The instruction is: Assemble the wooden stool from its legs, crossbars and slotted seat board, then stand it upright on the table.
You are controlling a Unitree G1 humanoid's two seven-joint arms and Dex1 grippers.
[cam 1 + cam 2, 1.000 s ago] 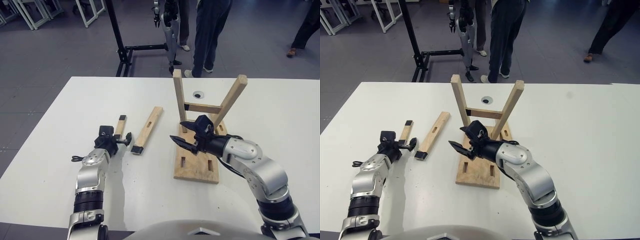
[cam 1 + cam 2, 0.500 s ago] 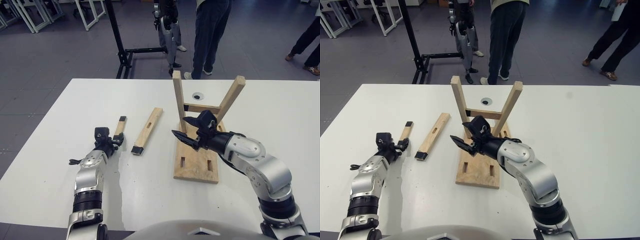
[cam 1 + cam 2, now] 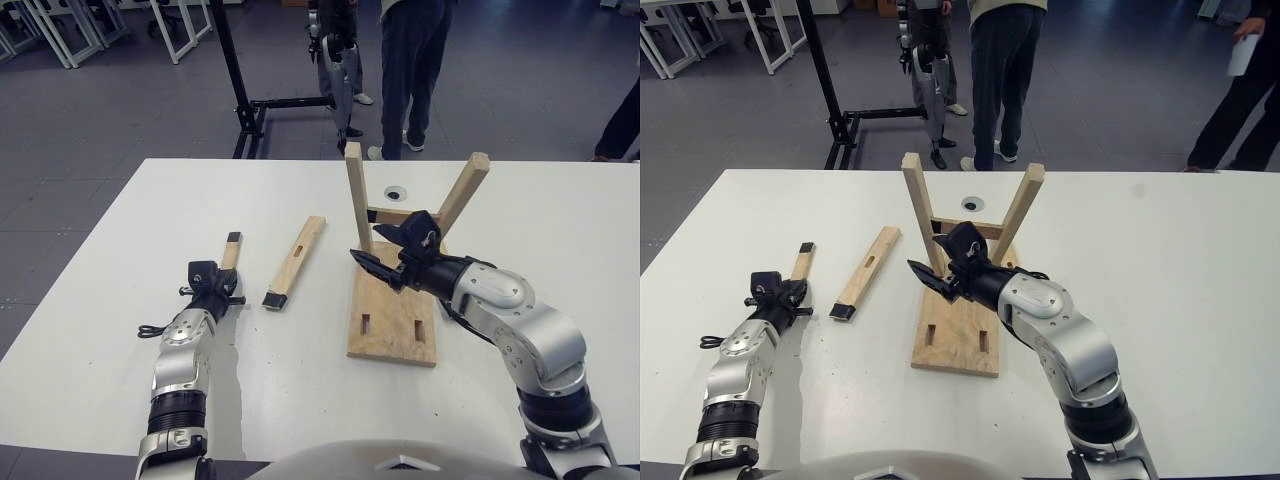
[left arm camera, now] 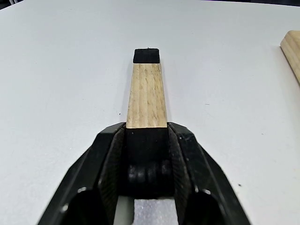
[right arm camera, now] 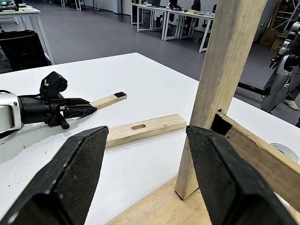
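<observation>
Grey floor [image 3: 120, 90], a black metal stand [image 3: 244, 115] and distant desks [image 5: 187, 12] beyond the white table [image 3: 130, 260].

Bright even overhead light — soft table [image 3: 560, 220] shadows (right tool [image 5: 146, 133] sharp).

Half-built stool [image 3: 392, 325], loose leg [image 3: 296, 258], short stick [image 4: 146, 96]

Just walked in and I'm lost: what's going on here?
Assembly is under way. The seat board lies flat with a frame of two legs and a crossbar standing on it. The open right gripper is beside the frame's left leg. The left gripper is closed on the end of a loose crossbar on the table, with a spare leg beside it.
</observation>
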